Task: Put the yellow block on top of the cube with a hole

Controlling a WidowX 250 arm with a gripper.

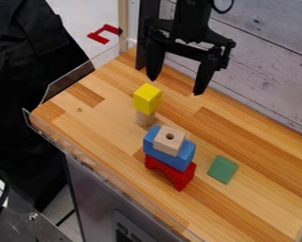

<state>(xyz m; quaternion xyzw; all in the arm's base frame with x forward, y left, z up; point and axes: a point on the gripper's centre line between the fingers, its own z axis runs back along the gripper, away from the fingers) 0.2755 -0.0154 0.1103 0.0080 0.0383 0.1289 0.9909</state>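
Yellow block tops wooden cylinder; claw open.

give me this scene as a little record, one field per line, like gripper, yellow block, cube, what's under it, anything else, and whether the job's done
gripper: open, above the table, not holding anything
gripper position: over the far part of the table
yellow block: on top of the wooden cylinder
cube: hole facing up, nothing on it
under cube: blue block, then red block on the table
green block: on the table, beside the stack
job done: no, yellow block not on the cube
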